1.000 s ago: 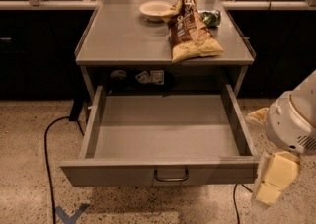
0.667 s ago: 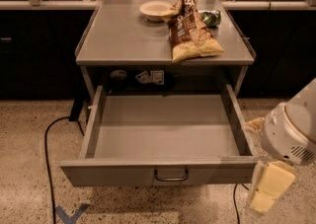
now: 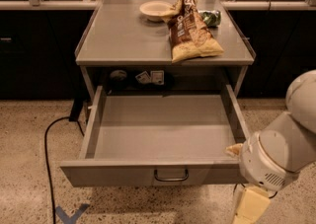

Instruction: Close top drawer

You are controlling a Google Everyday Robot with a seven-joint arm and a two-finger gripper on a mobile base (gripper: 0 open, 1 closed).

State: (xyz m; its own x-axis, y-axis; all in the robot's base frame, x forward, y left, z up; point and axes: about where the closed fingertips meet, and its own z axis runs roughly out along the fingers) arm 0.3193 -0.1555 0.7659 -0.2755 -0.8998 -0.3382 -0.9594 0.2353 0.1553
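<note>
The top drawer (image 3: 163, 129) is a wide, shallow grey metal drawer, pulled fully out from under the grey table top. It looks empty inside. Its flat front (image 3: 118, 173) faces me and has a small metal loop handle (image 3: 171, 175) at the centre. My arm's white wrist housing (image 3: 276, 159) sits at the drawer's front right corner. One finger of my open gripper (image 3: 247, 207) hangs below it at the bottom edge of the view, lower than the drawer front and to the right of the handle. The other finger shows at the drawer's front right corner.
The table top (image 3: 123, 35) holds a cream bowl (image 3: 155, 10), a brown snack bag (image 3: 190, 30) and a green packet (image 3: 211, 18). A black cable (image 3: 49, 159) runs over the speckled floor at the left. Blue tape (image 3: 69, 214) marks the floor. Dark counters stand behind.
My arm and gripper have moved left and down, closer to the drawer's front right corner. The drawer has not moved.
</note>
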